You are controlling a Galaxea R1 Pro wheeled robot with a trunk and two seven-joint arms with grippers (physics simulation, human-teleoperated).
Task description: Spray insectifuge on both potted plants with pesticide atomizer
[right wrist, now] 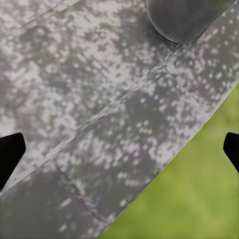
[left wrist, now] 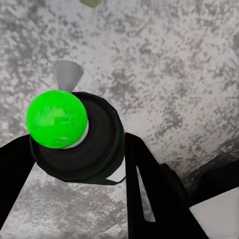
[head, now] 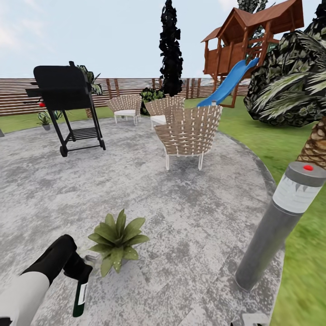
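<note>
- Far left in the head view, our left gripper (head: 78,270) hangs low over the round grey mottled paved patio (head: 190,217), its black fingers (left wrist: 149,189) pinching the slim dark green-black pesticide atomizer with the pale label (head: 81,296).
- The bottle's long axis runs nearly straight up and down below the gripper, so the body points at the paving, tilted only slightly.
- From the left wrist camera we look down on the bottle's round black shoulder and a bright green ball sitting over its top (left wrist: 56,118), with a pale grey cone (left wrist: 66,75) poking out beyond it, probably the nozzle.
- Just to the right sits the small potted plant with pointed, pale-speckled green leaves (head: 117,239), close beside the gripper and a little farther from us. That's the relation we judge matters: the plant lies up and right of the held bottle, and the left arm is clearly the nearer one.
- A second, similar plant in a grey pot (head: 45,119) waits well away at the patio's far edge, by the black wheeled barbecue grill (head: 68,104).
- Moving right: woven wicker chairs (head: 188,131), then a grey bollard lamp (head: 280,222) at the patio edge.
- Our right gripper (right wrist: 119,149) shows two black tips spread wide with nothing between them, above the seam of paving and lawn.
</note>
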